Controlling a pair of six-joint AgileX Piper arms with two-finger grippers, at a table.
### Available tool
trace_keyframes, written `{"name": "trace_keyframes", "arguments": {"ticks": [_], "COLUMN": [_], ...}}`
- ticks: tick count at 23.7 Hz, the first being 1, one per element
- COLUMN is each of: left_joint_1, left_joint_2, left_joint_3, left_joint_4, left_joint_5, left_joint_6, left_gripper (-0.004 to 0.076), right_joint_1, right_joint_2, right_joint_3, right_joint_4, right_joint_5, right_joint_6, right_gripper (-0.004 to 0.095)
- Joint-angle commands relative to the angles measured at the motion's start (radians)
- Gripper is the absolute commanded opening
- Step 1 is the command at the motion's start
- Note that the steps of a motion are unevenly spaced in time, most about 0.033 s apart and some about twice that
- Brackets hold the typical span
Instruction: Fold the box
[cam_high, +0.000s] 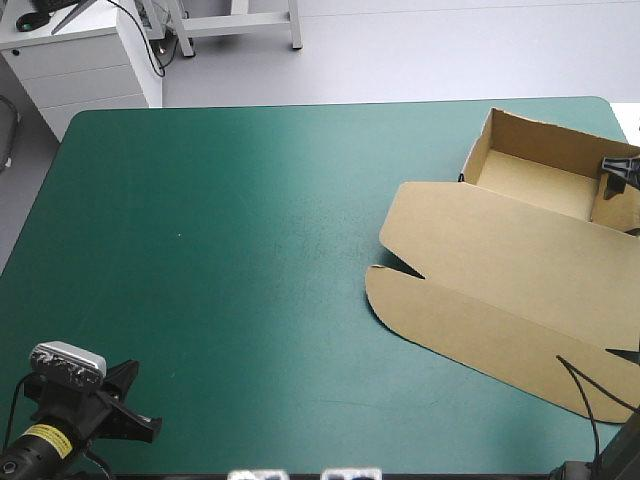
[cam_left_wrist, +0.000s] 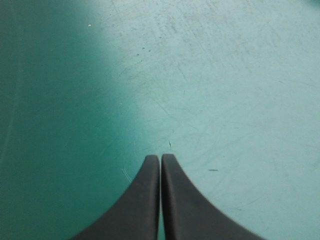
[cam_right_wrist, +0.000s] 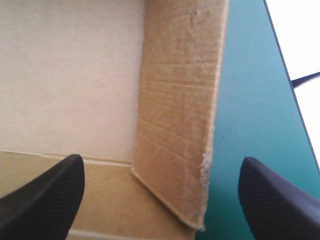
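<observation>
The brown box (cam_high: 520, 250) lies at the table's right side as an open tray (cam_high: 528, 172) with raised walls. Its lid (cam_high: 500, 285) lies flat toward the front. My right gripper (cam_high: 614, 176) is at the tray's right end. In the right wrist view it (cam_right_wrist: 161, 161) is open, and an upright end wall (cam_right_wrist: 177, 125) stands between the fingers, touching neither. One finger is over the tray floor (cam_right_wrist: 70, 75), the other over the cover outside. My left gripper (cam_high: 125, 405) sits near the front left corner, far from the box. There it (cam_left_wrist: 160, 158) is shut over bare teal-green cover.
The table's right edge (cam_right_wrist: 282, 75) runs close beside the tray's end wall. The teal-green cover (cam_high: 220, 250) stretches bare from the box to the left edge. A white cabinet (cam_high: 85, 60) stands beyond the far left corner.
</observation>
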Motion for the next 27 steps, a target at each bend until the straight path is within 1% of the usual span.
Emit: {"name": "trace_keyframes", "arguments": {"ticks": [1,4,7,11,12,13,14,15,17,18,19,21,22,23,25,27], "left_joint_1": [-0.006,-0.006,-0.006,-0.006,-0.006,-0.006,-0.006,-0.006,-0.006,-0.006,-0.006,-0.006,-0.006,-0.006,-0.006,-0.006], "left_joint_2": [0.01,0.01,0.01,0.01,0.01,0.01,0.01,0.01,0.01,0.01,0.01,0.01,0.01,0.01,0.01,0.01], "left_joint_3": [-0.025,-0.025,-0.025,-0.025,-0.025,-0.024,-0.024,-0.023,-0.023,-0.023,-0.023,-0.023,-0.023,-0.023,-0.023,-0.023], "left_joint_4": [0.006,0.006,-0.001,-0.019,-0.027,-0.043,-0.048,-0.049,-0.049,-0.049,-0.052,-0.054,-0.055,-0.055,-0.055,-0.055], "left_joint_5": [-0.059,-0.059,-0.059,-0.056,-0.054,-0.05,-0.05,-0.05,-0.05,-0.05,-0.052,-0.052,-0.052,-0.052,-0.061,-0.083], "left_joint_6": [-0.006,-0.006,-0.006,-0.006,-0.006,-0.006,-0.006,-0.006,-0.006,-0.006,-0.006,-0.006,-0.006,-0.006,-0.001,0.001], "left_gripper": [-0.0008,-0.0008,-0.0008,-0.0008,-0.0008,-0.0008,-0.0008,-0.0008,-0.0008,-0.0008,-0.0008,-0.0008,-0.0008,-0.0008,-0.0008,-0.0008], "right_joint_1": [-0.01,0.003,0.053,0.172,0.2,0.276,0.307,0.377,0.452,0.465,0.484,0.491,0.491,0.491,0.491,0.491], "right_joint_2": [-0.16,-0.251,-0.35,-0.458,-0.483,-0.531,-0.55,-0.595,-0.665,-0.693,-0.758,-0.828,-0.871,-0.945,-1.081,-1.224], "right_joint_3": [-0.035,-0.026,0.019,0.122,0.145,0.199,0.222,0.264,0.327,0.35,0.427,0.518,0.574,0.671,0.843,0.988], "right_joint_4": [0.13,0.29,0.369,0.387,0.387,0.391,0.391,0.391,0.387,0.387,0.387,0.386,0.386,0.384,0.378,0.355], "right_joint_5": [0.008,0.008,0.008,0.005,-0.002,-0.038,-0.055,-0.088,-0.115,-0.124,-0.161,-0.222,-0.267,-0.345,-0.461,-0.523], "right_joint_6": [-0.013,-0.08,-0.099,-0.151,-0.157,-0.208,-0.224,-0.258,-0.293,-0.298,-0.322,-0.352,-0.373,-0.414,-0.45,-0.429], "right_gripper": [0.0798,0.0694,0.0511,0.0259,0.0212,0.0105,0.0069,-0.0009,-0.0018,-0.0018,-0.0018,-0.0018,-0.0018,-0.0018,-0.0018,-0.0018]}}
